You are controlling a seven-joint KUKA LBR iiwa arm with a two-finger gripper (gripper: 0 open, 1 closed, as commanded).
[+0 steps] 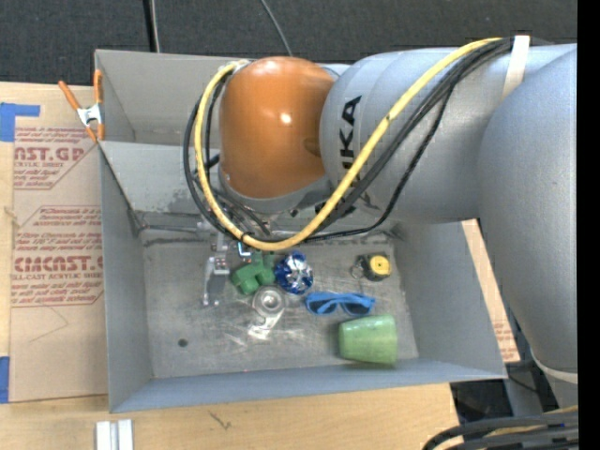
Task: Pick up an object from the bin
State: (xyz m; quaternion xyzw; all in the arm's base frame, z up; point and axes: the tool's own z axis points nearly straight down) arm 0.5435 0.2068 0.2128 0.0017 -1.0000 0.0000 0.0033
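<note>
The gripper [223, 279] hangs low at the middle-left of the bin [173, 331], just beside a small green block [248, 278]; whether it is spread or pinched I cannot tell; best to centre over that block, clear of the blue-white ball [294, 273], before closing.

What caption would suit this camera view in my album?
Robot arm's gripper down in the grey bin, beside a small green block, with blue sunglasses and a pale green object nearby.

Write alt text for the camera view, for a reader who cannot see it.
A grey robot arm reaches into a grey metal bin, its claw at a small green block. Nearby lie a blue-and-white ball, blue sunglasses, a pale green lump and a yellow disc.
</note>
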